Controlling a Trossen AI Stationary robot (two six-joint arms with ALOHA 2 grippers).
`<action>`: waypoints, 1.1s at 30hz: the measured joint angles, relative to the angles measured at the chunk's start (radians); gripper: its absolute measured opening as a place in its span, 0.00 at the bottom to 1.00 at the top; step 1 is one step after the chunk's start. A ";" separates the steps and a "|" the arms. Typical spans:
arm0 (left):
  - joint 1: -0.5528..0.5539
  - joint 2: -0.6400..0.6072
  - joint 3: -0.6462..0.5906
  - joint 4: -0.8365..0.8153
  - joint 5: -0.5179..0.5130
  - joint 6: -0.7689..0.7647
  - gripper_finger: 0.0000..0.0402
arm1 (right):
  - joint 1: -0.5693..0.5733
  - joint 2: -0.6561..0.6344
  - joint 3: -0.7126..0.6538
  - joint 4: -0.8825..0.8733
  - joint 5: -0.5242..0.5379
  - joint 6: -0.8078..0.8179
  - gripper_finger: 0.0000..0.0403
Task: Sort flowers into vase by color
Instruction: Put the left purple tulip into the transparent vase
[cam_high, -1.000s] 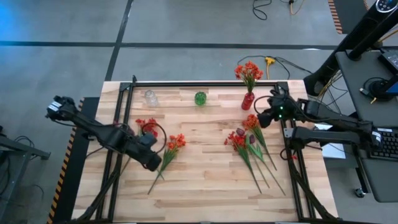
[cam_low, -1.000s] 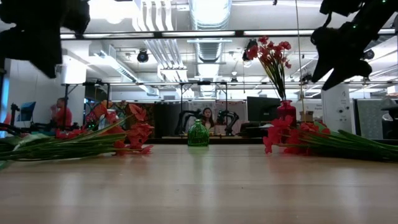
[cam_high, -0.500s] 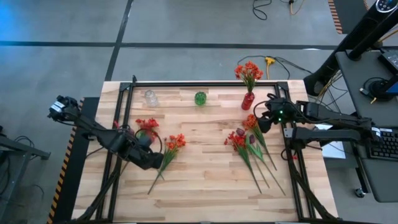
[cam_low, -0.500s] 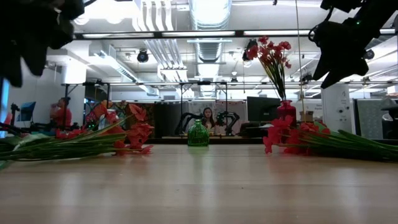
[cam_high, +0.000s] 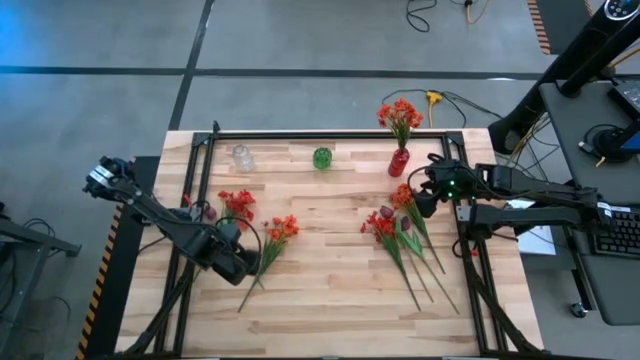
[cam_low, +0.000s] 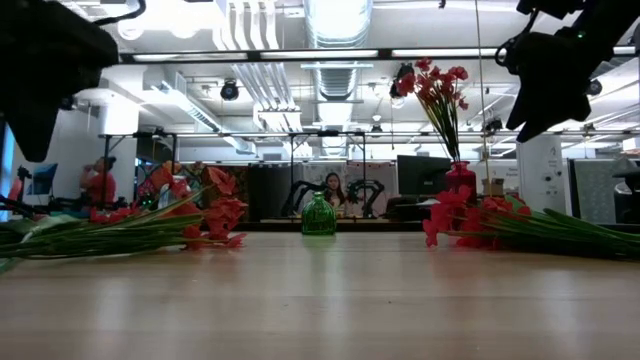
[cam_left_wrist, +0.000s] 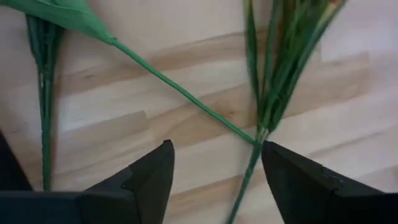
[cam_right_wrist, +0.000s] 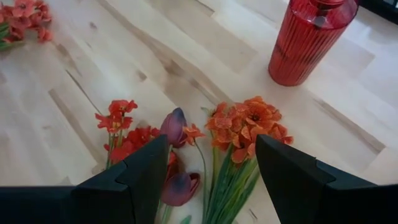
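Note:
Flowers lie flat on the table in two groups. On the left are red blooms (cam_high: 237, 203) and an orange-red stem (cam_high: 270, 245). On the right are an orange bloom (cam_high: 403, 195), red blooms (cam_high: 382, 222) and maroon tulips (cam_right_wrist: 174, 124). My left gripper (cam_high: 234, 266) is open over the lower part of the left stem; its thin green stalk (cam_left_wrist: 186, 93) and leaves (cam_left_wrist: 280, 74) show between the fingers. My right gripper (cam_high: 425, 194) is open just above the orange bloom (cam_right_wrist: 245, 127). A red vase (cam_high: 399, 160) holds red-orange flowers (cam_high: 400, 115).
A clear glass vase (cam_high: 241, 157) and a green vase (cam_high: 322, 157) stand along the far edge, left of the red vase (cam_right_wrist: 308, 40). Black frame rails (cam_high: 200, 180) run along the table's left, right and far sides. The middle of the table is bare wood (cam_high: 320, 260).
My left gripper has drifted a little toward the table's near-left, along the orange-red flower's stem toward its lower end. The flowers have stayed where they were.

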 joint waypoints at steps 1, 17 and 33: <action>0.000 0.005 -0.005 -0.001 0.000 -0.013 0.59 | 0.000 0.000 0.000 -0.004 0.000 -0.003 0.58; 0.001 0.073 -0.072 -0.017 -0.053 -0.025 0.62 | -0.001 0.000 -0.001 -0.023 -0.006 -0.048 0.58; 0.001 0.197 -0.061 0.010 -0.059 -0.156 0.62 | -0.001 0.000 -0.001 -0.022 0.002 -0.065 0.58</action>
